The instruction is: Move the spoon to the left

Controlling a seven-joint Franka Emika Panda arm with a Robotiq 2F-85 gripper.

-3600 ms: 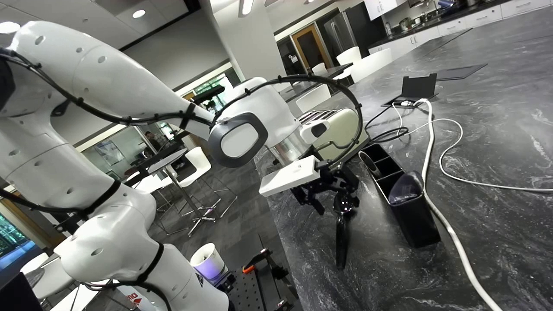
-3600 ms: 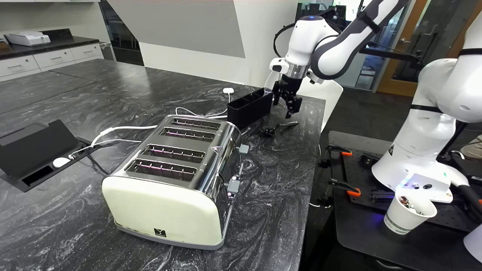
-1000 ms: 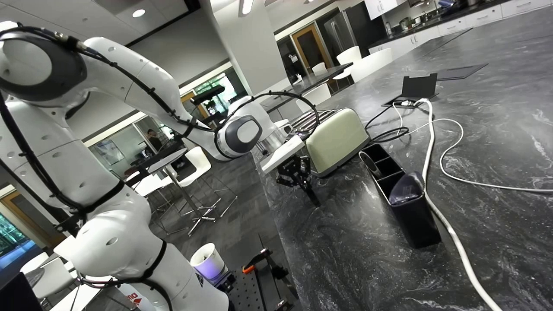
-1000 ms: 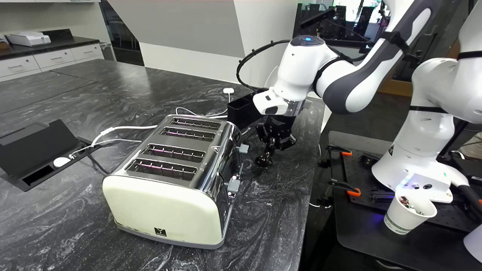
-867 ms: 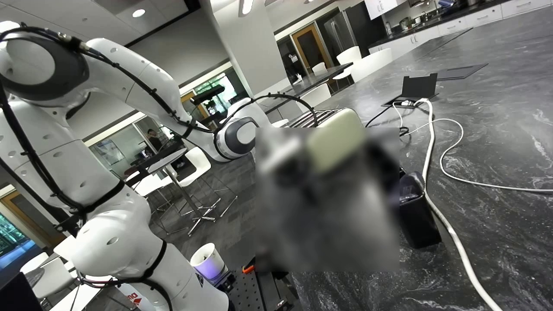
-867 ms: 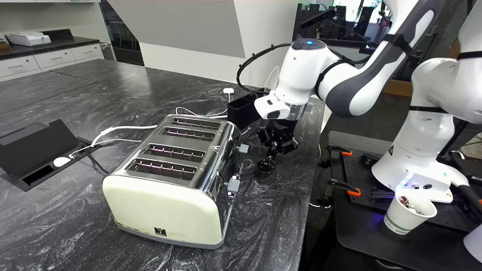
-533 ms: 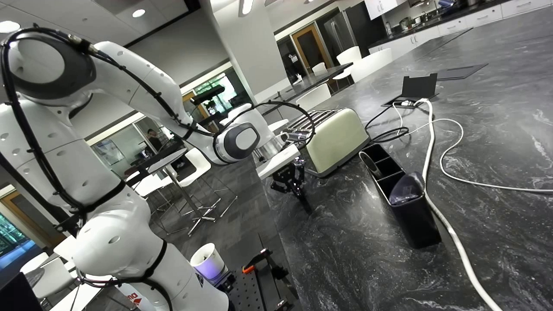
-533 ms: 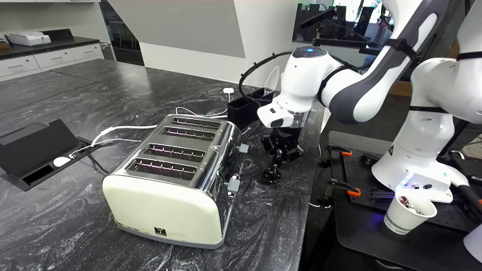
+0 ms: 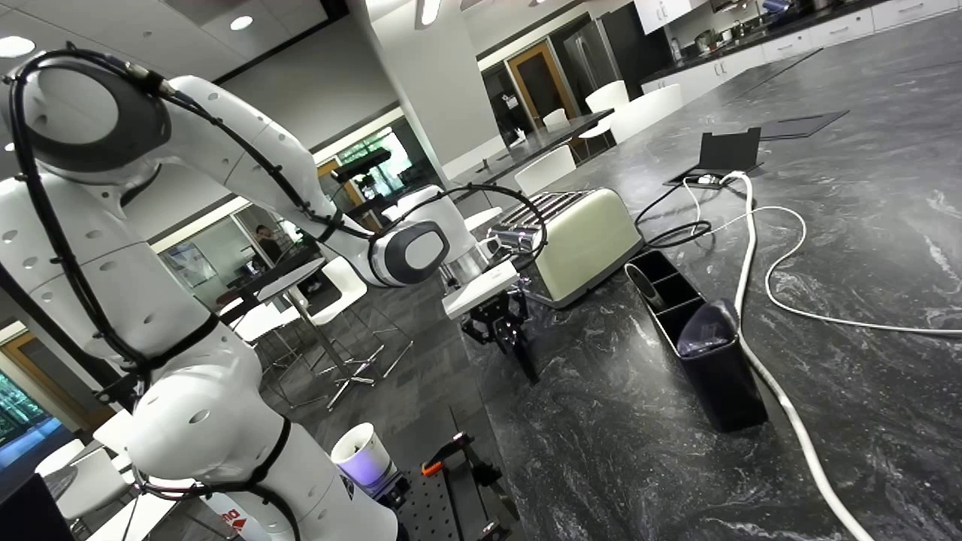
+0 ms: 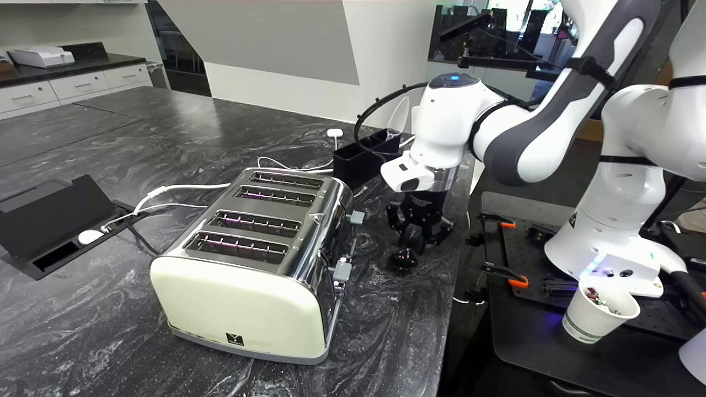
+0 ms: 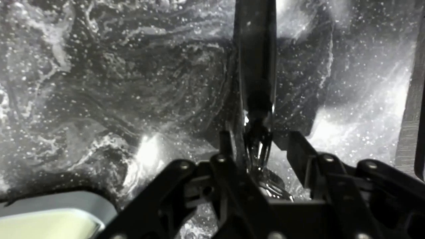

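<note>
The black spoon (image 11: 257,66) shows in the wrist view with its handle running up out of the picture; its shiny head is partly hidden low down behind the fingers. My gripper (image 11: 260,142) stands open around the spoon's neck. A gap shows between the spoon and the right-hand finger (image 11: 300,156), while the left-hand one is close beside the spoon; whether it touches I cannot tell. In an exterior view the spoon's rounded head (image 10: 403,259) appears to rest on the countertop below the gripper. The handle (image 9: 528,366) points away from the toaster in an exterior view.
A cream four-slot toaster (image 10: 237,314) stands close beside the gripper. A black divided organizer (image 9: 725,387) with a clear item in it sits farther along the counter. White cables (image 9: 789,413) run past it. The counter's edge (image 11: 406,126) lies near the spoon.
The spoon, earlier lying beside the organizer, has been carried toward the toaster's side. Over the last second the gripper moved slightly toward the counter's edge and lower, and its jaws have parted around the spoon.
</note>
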